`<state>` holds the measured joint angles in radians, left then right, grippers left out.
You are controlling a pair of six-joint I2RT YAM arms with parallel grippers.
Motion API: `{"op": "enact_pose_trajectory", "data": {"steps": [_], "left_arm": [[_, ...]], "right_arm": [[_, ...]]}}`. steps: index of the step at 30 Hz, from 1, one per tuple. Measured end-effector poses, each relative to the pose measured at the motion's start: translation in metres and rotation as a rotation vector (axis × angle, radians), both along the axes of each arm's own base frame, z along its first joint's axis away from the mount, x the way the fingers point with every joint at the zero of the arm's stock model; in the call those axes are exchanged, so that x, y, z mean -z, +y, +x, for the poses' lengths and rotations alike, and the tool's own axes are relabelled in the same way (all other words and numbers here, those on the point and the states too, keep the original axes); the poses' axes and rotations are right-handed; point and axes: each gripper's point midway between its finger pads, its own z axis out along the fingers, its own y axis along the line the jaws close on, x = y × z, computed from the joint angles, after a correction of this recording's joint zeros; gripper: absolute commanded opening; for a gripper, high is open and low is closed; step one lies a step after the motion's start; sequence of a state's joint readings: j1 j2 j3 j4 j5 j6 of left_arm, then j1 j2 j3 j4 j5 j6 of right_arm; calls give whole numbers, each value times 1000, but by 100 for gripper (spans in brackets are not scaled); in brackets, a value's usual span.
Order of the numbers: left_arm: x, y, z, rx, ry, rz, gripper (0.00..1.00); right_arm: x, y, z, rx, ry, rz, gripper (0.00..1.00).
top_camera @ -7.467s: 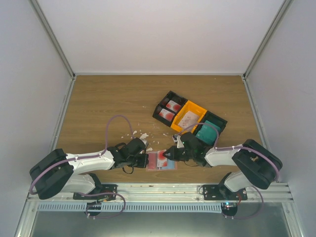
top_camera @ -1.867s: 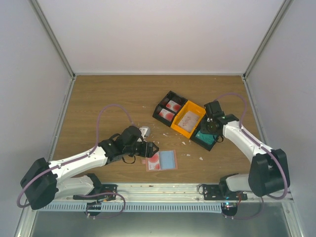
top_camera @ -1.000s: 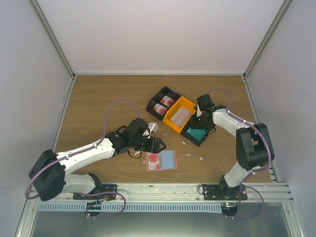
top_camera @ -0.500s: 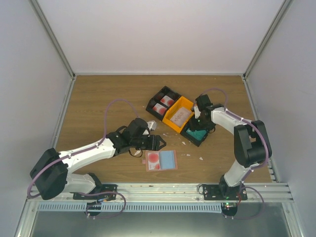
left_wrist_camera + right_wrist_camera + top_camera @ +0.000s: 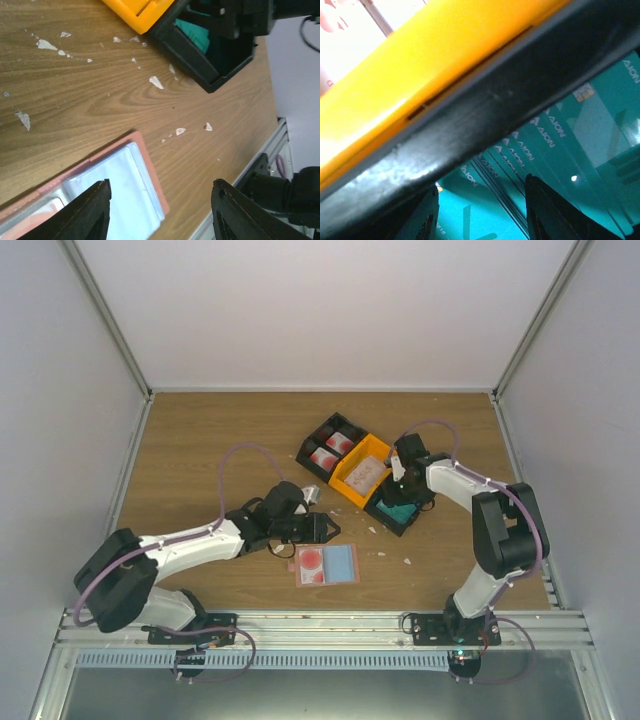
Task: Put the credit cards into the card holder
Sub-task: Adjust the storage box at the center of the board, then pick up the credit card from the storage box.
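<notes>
At the near middle of the table [image 5: 200, 450] the card holder [image 5: 326, 564] lies open, the left gripper [image 5: 320, 529] spread and empty just beyond it, the right gripper [image 5: 480, 212] spread, grasping nothing, over teal credit cards [image 5: 560, 150] in the black bin [image 5: 520, 75] farther right.
</notes>
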<state>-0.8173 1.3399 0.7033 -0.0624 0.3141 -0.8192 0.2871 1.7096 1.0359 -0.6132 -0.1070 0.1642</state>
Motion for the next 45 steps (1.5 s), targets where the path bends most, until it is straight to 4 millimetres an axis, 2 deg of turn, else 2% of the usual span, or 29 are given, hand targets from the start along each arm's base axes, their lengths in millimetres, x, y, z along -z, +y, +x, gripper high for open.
{"op": "enact_pose_trajectory", "data": {"steps": [5,8,14,22,29,38,45], "left_arm": [[26,-9,9,-13,55,38,45],[35,-20,20,-22,70,49,41],[43,-47,47,-29,63,40,34],[54,-68,69,-47,59,43,27],[75,-77,76,-39,86,66,20],[73,-84,78,-24,84,60,20],[73,-90,82,-19,74,54,20]], "right_arm": [[4,4,-2,-19,8,8,47],[4,4,-2,-20,8,8,46],[5,7,-3,-27,16,6,31],[4,12,-8,-39,41,34,24],[3,20,-17,-58,75,85,22],[-24,28,-27,-82,22,155,23],[-32,39,-41,-101,25,185,25]]}}
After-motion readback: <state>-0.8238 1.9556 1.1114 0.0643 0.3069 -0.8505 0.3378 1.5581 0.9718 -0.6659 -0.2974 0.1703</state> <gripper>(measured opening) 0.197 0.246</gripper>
